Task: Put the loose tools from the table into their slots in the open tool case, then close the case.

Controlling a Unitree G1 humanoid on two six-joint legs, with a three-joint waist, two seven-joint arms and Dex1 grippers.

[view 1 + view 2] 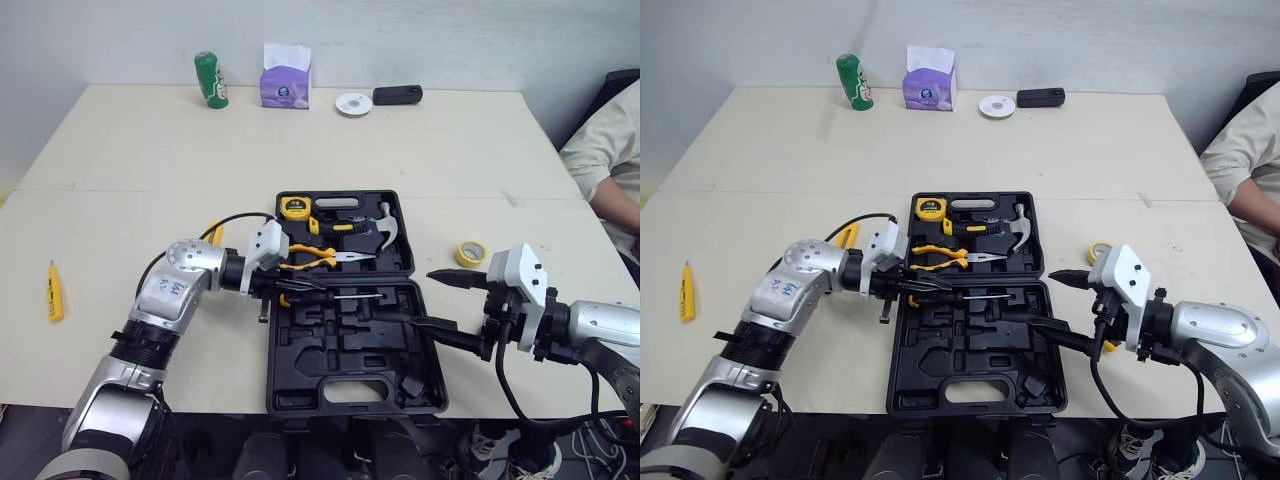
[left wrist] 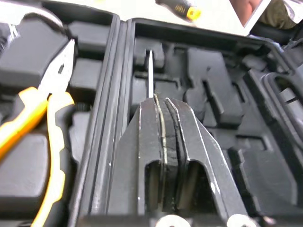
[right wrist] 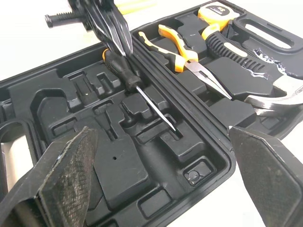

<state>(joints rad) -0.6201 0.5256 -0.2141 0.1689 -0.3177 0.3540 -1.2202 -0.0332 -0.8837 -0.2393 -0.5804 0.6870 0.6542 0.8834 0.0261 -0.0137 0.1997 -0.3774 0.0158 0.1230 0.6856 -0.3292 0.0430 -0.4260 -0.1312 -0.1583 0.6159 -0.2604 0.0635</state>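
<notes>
the left pincer [image 1: 322, 291] is clenched just above the screwdriver [image 3: 127, 78], with nothing between its fingers. the black handle shows as well as the thin shaft. the shaft lies across the near half of the open tool case [image 1: 430, 398], just beside the hinge line.

the right pincer [image 1: 448, 308] is released, its 2 fingers spread wide at the case's right rim. 1 tip is just beside the rim and the other reaches in over the tray.

the far half holds the pliers [image 1: 322, 258], the hammer [image 1: 384, 226] and the tape measure [image 1: 294, 208]. a yellow tool [image 1: 214, 234] is half hidden behind the left arm and hard to identify.

a roll of yellow tape [image 1: 471, 253] lies near the case's right side, close to the right pincer. another yellow tool [image 1: 55, 290] lies well apart on the left, with bare worktop [image 1: 120, 150] between it and the case. the case's near edge sits close to the worktop's front edge. a person's sleeve [image 1: 610, 150] is cut off at the right.
</notes>
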